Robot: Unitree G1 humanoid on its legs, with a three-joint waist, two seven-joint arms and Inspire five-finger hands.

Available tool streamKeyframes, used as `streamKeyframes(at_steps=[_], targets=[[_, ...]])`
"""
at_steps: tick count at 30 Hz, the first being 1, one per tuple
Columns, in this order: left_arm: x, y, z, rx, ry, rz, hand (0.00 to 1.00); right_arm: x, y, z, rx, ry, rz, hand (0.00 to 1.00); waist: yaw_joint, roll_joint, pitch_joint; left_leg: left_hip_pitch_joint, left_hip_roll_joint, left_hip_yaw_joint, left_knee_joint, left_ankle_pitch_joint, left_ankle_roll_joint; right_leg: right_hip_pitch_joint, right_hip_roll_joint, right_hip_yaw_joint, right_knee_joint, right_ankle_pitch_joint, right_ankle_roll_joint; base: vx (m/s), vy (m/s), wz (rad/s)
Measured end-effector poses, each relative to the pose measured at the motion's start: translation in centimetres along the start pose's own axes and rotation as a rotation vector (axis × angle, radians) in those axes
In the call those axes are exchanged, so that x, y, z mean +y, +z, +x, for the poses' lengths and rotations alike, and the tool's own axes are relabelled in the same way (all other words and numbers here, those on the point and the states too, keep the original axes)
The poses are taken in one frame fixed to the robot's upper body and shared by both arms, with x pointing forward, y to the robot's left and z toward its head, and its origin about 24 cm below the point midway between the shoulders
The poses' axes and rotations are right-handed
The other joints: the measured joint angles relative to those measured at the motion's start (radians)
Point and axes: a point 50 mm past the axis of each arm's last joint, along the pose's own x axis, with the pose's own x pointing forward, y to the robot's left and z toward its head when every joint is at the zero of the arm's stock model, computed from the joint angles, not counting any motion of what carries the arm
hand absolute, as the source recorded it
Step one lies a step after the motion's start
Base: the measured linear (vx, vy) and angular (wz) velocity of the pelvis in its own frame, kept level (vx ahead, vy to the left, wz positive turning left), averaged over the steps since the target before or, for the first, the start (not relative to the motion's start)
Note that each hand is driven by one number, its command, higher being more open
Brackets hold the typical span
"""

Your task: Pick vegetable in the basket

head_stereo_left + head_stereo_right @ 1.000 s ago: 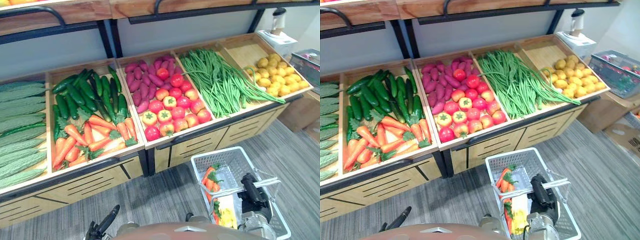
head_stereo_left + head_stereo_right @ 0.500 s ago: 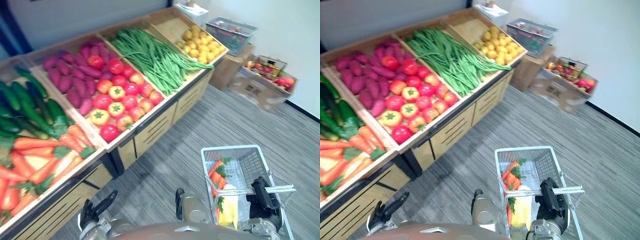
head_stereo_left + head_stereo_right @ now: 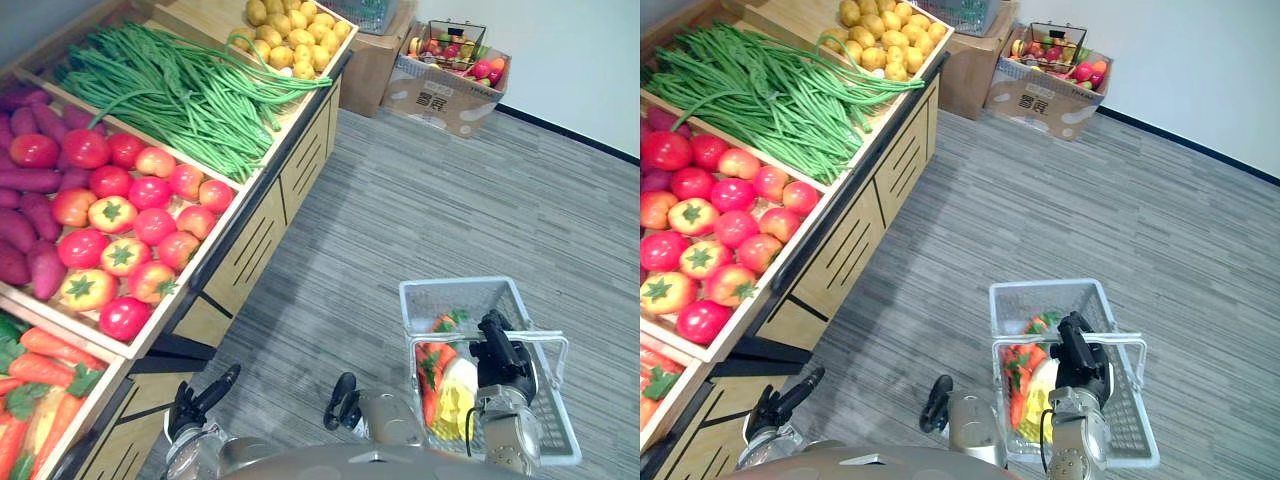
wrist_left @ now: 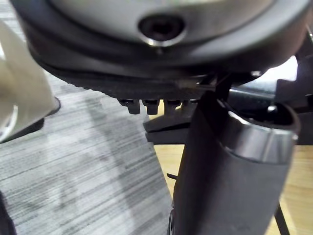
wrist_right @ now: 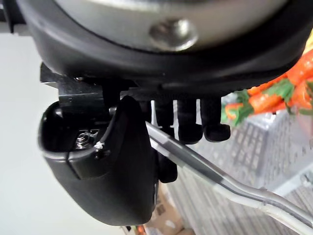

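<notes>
**vegetables in the basket, right hand on its handle**

your vegetables sit inside the white wire basket, low and right of centre in the head views. at its left side a bunch of carrots with green tops lies lengthwise, and just beside them is a pale yellow and white piece that you cannot make out well enough to name. the rest of the basket shows bare mesh.

the basket's handle stands raised across the top. your right hand is on it. in the right wrist view the fingers are curled over the metal bar and the thumb closes from the other side, so the hand is clamped on the handle.

your left hand shows at the lower left of the frame, well apart from the basket. its fingers hang loose and hold nothing.

the basket is over grey striped floor. along the left side of the frame runs the wooden bench with its crates. bench carrots lie at the lower left. above them are red and orange tomatoes, with purple sweet potatoes at the left edge. then come long green beans, and small yellow produce at the top. a cardboard box of mixed produce stands on the floor at the upper right, against the wall.
</notes>
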Motion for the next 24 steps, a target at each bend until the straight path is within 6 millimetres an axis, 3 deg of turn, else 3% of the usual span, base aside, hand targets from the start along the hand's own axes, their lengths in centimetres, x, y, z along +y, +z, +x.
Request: streamKeyframes(at_steps=[1,2,3,4,6,7,9,12,15,17,19,20,21,22,23,24], targets=[[0.1,-0.3,-0.1,0.008,0.004,-0.001,1.00,0.0,0.0,-0.2,0.000,0.006,-0.003,0.00,0.000,-0.002,-0.001,-0.001,0.016,-0.002,0.032,0.017,0.009,0.017,0.010,0.007,-0.028,0.009,-0.004,0.09,-0.080,-0.29],[0.2,-0.7,-0.4,0.015,0.009,-0.004,1.00,-0.1,0.1,-0.5,-0.003,0.014,-0.007,0.00,0.008,-0.007,-0.001,-0.007,0.044,-0.002,0.088,0.023,-0.006,0.048,0.018,0.026,-0.067,0.021,-0.009,0.09,-0.040,-0.30],[0.1,-0.7,-0.4,0.010,0.002,0.004,1.00,-0.3,0.3,-0.7,-0.012,0.011,-0.010,0.00,0.013,-0.005,-0.002,-0.007,0.041,-0.002,0.076,-0.012,-0.045,0.062,0.019,0.039,-0.082,0.025,-0.006,0.09,0.004,-0.40],[-0.1,-0.7,-0.4,0.010,-0.017,0.020,1.00,-0.5,0.4,-0.8,-0.015,0.005,-0.012,0.00,0.018,-0.006,-0.002,-0.015,0.029,-0.001,0.055,-0.041,-0.050,0.079,0.019,0.059,-0.097,0.029,-0.001,0.06,0.060,-0.34],[-0.4,-0.8,-0.4,0.013,-0.041,0.028,1.00,-0.6,0.3,-1.0,-0.011,0.004,-0.011,0.00,0.019,-0.003,-0.003,-0.040,0.012,0.003,-0.003,-0.030,-0.011,0.090,0.022,0.083,-0.097,0.032,0.005,0.03,0.127,-0.49],[-0.4,-0.9,-0.5,0.019,-0.044,0.031,1.00,-0.6,0.0,-1.1,-0.004,0.004,-0.006,0.00,0.023,0.006,-0.013,-0.023,-0.001,0.028,-0.034,0.010,-0.013,0.095,0.030,0.114,-0.101,0.036,0.015,0.02,0.159,-0.57],[-0.6,-0.8,-0.5,0.017,-0.054,0.043,1.00,-0.7,-0.4,-1.6,0.003,0.002,0.009,0.00,0.016,-0.009,-0.032,-0.015,-0.024,0.028,-0.057,0.020,-0.027,0.103,0.029,0.146,-0.152,0.067,0.043,0.03,0.138,-0.43],[-0.6,-0.7,-0.4,0.012,-0.058,0.043,1.00,-0.8,-0.2,-2.2,-0.011,-0.004,0.020,0.00,0.014,-0.016,-0.034,0.021,-0.044,0.066,-0.070,0.020,-0.027,0.128,0.037,0.180,-0.208,0.101,0.047,0.03,0.122,-0.43],[-0.5,-0.8,-0.5,0.017,-0.055,0.045,1.00,-1.0,0.1,-2.5,-0.022,-0.005,0.016,0.00,0.016,-0.009,-0.032,0.066,-0.039,0.071,-0.033,0.025,-0.019,0.160,0.052,0.237,-0.234,0.107,0.050,0.02,0.088,-0.56],[-0.3,-1.0,-0.5,0.021,-0.051,0.047,1.00,-0.8,0.2,-2.5,-0.025,0.002,0.012,0.00,0.023,-0.005,-0.032,0.063,-0.013,0.006,0.047,0.046,0.013,0.168,0.065,0.292,-0.238,0.107,0.049,0.03,0.028,-0.87],[0.4,-1.6,-0.8,0.037,-0.036,0.043,1.00,-0.4,0.3,-2.5,-0.028,0.022,0.007,0.00,0.034,0.002,-0.035,0.005,-0.004,-0.183,0.166,0.103,0.088,0.171,0.069,0.372,-0.243,0.106,0.035,0.06,0.079,-1.18],[0.3,-1.3,-0.8,0.021,-0.045,0.019,1.00,-0.2,0.4,-2.5,-0.038,0.028,0.004,0.00,0.052,-0.002,-0.033,-0.081,-0.059,-0.424,0.226,0.030,0.068,0.153,0.067,0.444,-0.233,0.100,0.027,0.08,0.142,-1.33],[0.2,-1.2,-0.8,0.014,-0.054,0.014,1.00,-0.2,0.3,-2.5,-0.036,0.024,0.005,0.00,0.066,0.000,-0.033,-0.125,-0.118,-0.570,0.223,-0.053,0.053,0.147,0.064,0.493,-0.232,0.093,0.017,0.09,0.161,-1.36],[0.3,-1.2,-0.8,0.014,-0.053,0.012,1.00,-0.3,0.2,-2.5,-0.032,0.020,0.004,0.00,0.076,0.002,-0.034,-0.150,-0.155,-0.650,0.218,-0.090,0.046,0.145,0.063,0.520,-0.231,0.093,0.017,0.11,0.173,-1.27],[0.7,-1.5,-0.9,0.024,-0.040,-0.007,1.00,-0.6,0.1,-2.7,-0.023,0.002,0.001,0.00,0.086,0.005,-0.035,-0.211,-0.229,-0.825,0.176,-0.146,0.018,0.145,0.060,0.564,-0.230,0.091,0.020,0.11,0.238,-1.15],[0.9,-1.7,-1.0,0.032,-0.030,-0.020,1.00,-0.7,0.1,-2.7,-0.023,-0.009,0.002,0.00,0.092,0.006,-0.036,-0.234,-0.269,-0.915,0.105,-0.153,0.004,0.140,0.055,0.590,-0.219,0.088,0.031,0.09,0.264,-1.04]])
